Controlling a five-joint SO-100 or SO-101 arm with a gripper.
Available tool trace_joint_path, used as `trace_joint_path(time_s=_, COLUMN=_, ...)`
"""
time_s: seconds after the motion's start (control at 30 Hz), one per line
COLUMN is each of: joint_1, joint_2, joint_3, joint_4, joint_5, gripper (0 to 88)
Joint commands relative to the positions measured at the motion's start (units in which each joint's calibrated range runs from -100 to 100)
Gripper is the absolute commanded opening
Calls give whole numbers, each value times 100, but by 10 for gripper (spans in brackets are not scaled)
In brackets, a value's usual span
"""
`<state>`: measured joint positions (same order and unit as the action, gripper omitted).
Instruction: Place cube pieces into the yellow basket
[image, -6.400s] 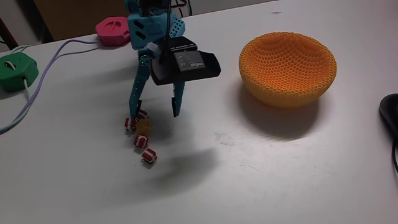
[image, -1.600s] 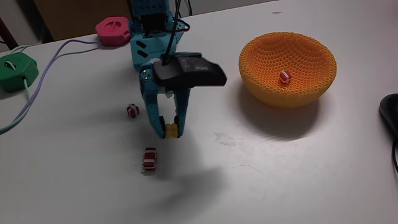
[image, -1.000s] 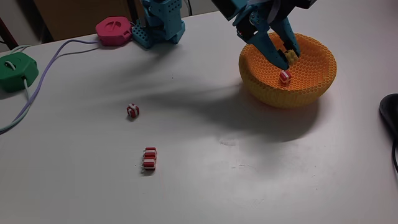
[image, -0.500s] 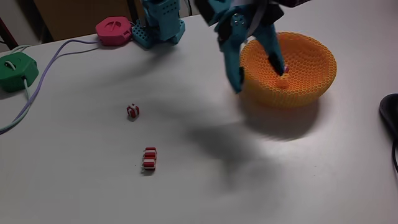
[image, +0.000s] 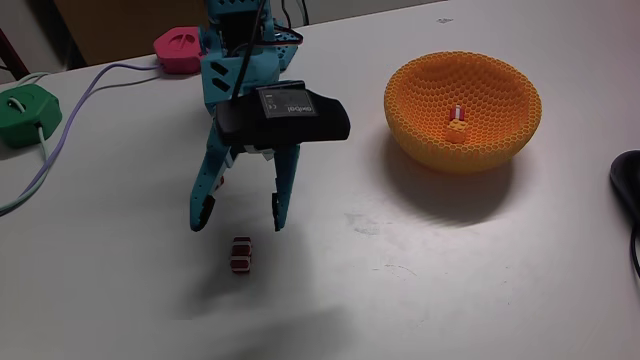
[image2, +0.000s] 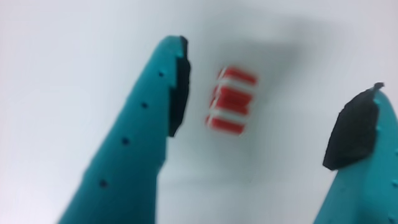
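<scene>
Your hand (image: 238, 215) hangs wide and empty above the desk (image: 450, 280). The striped cubes (image: 241, 254) lie just below, between its fingers, stacked lengthwise; two pieces already sit in the basket (image: 463, 108).

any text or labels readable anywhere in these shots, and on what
No text can be read.
Small pale label on the black camera module mounted on the teal arm: too small and blurred to read.
White emblem on the pink hexagonal box: a mark, not legible text.
Wrist view, around the red-and-white striped cubes: no writing.
</scene>
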<state>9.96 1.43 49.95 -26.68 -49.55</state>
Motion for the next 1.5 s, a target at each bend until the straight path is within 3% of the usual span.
trace_joint_path(time_s=0.0, joint_1=85, joint_2=123, joint_3=123, joint_4=-382, joint_5=-39, gripper=429)
trace_joint_path(time_s=0.67, joint_1=206, joint_2=1562, joint_3=-676, joint_4=-495, joint_5=137, gripper=377)
trace_joint_path(time_s=0.97, joint_1=290, joint_2=1770, joint_3=-397, joint_4=-721, joint_5=239, gripper=282)
trace_joint_path(time_s=1.03, joint_1=290, joint_2=1799, joint_3=-387, joint_4=-729, joint_5=254, gripper=230)
trace_joint_path(time_s=1.2, joint_1=346, joint_2=1884, joint_3=-465, joint_4=-834, joint_5=601, gripper=0)
trace_joint_path(time_s=1.47, joint_1=365, joint_2=1865, joint_3=-503, joint_4=-1172, joint_5=781, gripper=0)
